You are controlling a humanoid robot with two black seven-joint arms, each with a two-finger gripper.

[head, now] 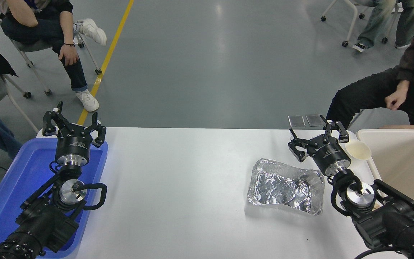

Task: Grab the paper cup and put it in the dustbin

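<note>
The paper cup lies on its side at the table's far right, its cream inside facing me, right against the dustbin's left rim. The dustbin is a large cream-white bin at the right edge. My right gripper is open and empty. It hovers just left of the cup, its right finger close to the cup's rim. My left gripper is open and empty, parked above the blue tray at the lower left.
A crinkled silver foil tray lies on the table just in front of my right gripper. A blue plastic tray sits at the left. Two small grey plates lie at the far edge. People sit beyond the table, left and right.
</note>
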